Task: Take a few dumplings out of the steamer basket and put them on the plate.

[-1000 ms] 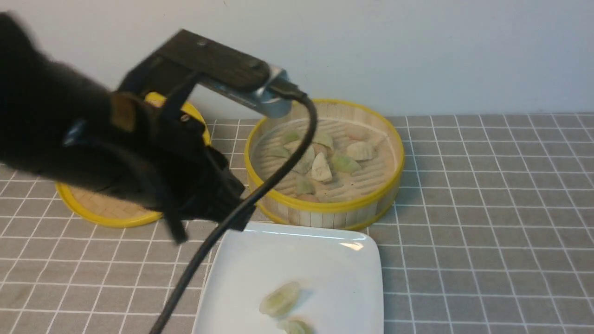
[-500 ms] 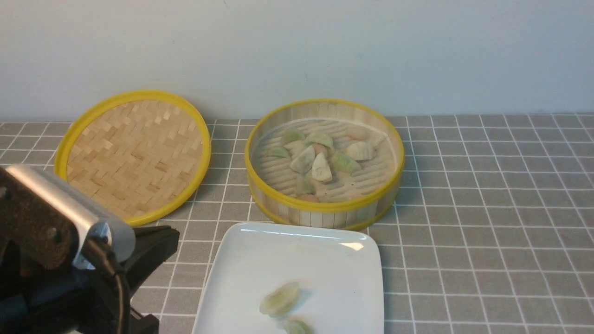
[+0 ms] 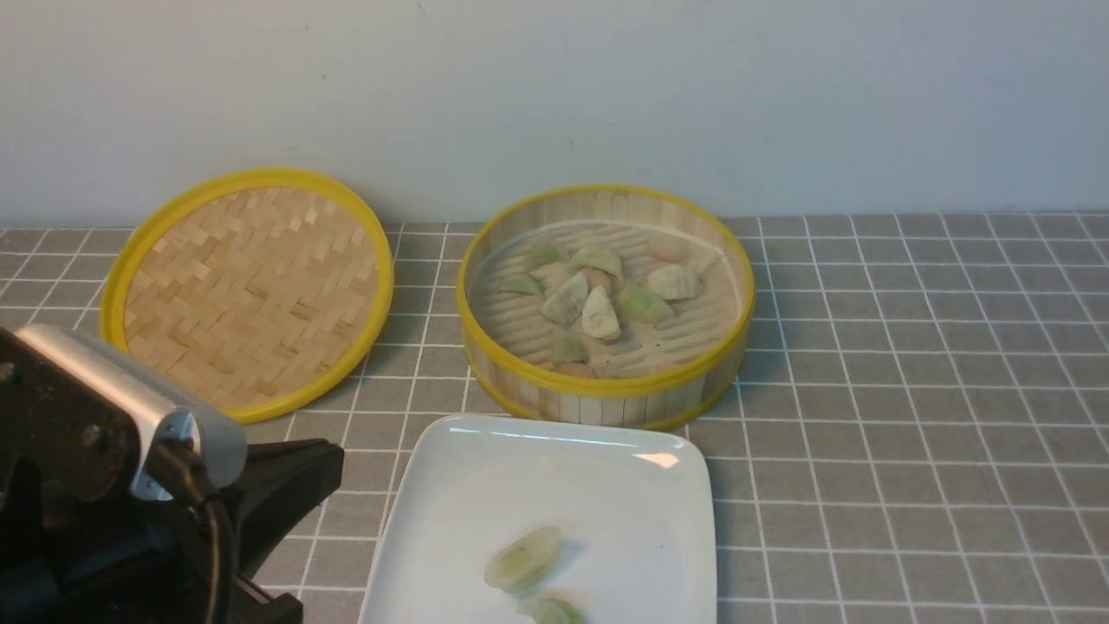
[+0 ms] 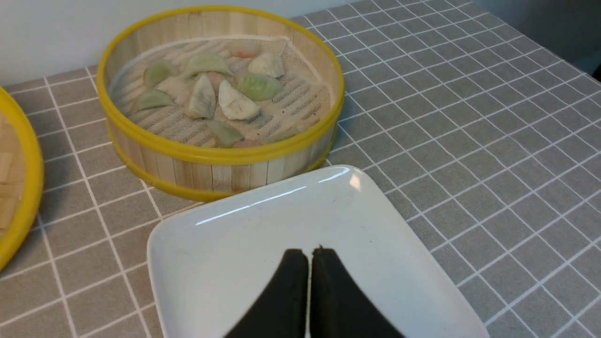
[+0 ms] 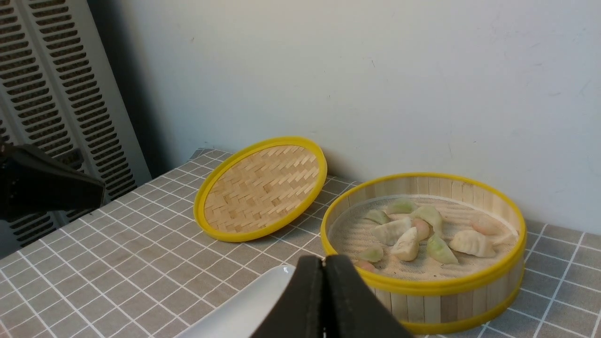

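Illumination is bright, even and diffuse. Shadows around the steamer basket (image 3: 606,394) are faint and soft-edged. Specular glare streaks the far rim of the plate (image 3: 606,494). The two dumplings (image 3: 522,559) on the plate render soft, slightly out of focus.

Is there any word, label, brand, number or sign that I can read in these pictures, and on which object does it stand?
None: no text can be read in any view.
The steamer basket, the woven lid, the plate, the checked tablecloth, the wall and the slatted panel carry no writing.
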### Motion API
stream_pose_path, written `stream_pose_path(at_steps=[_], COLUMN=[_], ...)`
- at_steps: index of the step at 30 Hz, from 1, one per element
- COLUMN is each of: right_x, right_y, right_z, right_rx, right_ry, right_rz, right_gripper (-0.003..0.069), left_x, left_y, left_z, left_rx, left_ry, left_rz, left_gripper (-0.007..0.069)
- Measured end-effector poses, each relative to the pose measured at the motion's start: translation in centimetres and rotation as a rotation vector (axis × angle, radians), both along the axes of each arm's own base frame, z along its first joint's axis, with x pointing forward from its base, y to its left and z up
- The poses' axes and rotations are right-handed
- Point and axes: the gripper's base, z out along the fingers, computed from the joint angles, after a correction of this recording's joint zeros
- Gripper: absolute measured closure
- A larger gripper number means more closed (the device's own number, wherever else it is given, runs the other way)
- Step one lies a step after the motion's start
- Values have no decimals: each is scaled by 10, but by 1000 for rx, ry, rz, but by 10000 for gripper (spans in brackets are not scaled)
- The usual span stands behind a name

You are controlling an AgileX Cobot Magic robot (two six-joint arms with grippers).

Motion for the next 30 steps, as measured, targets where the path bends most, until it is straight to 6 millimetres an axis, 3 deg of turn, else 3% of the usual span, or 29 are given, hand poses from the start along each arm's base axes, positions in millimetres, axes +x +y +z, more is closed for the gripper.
stream_pose_path(at_steps=[10,14,18,22,30], right_x=[0,0,0,0,0], right_y=[0,0,0,0,0], right_z=[0,0,0,0,0], right_rx=[-1,-1,-1,-1,-1], right_ry=[0,0,0,0,0], right_rz=[0,0,0,0,0], right_gripper=[673,673,673,673,673], left_x=[1,-5,-17,-36,-58], left_y=[3,19,40,67,85], left_z=[4,12,2,-39,-98], left_rx=[16,1,-9,63,109], left_ry=[-71,-180,-241,-281,-314], left_rz=[8,83,201,394,613], left_gripper=[629,629,629,629,629])
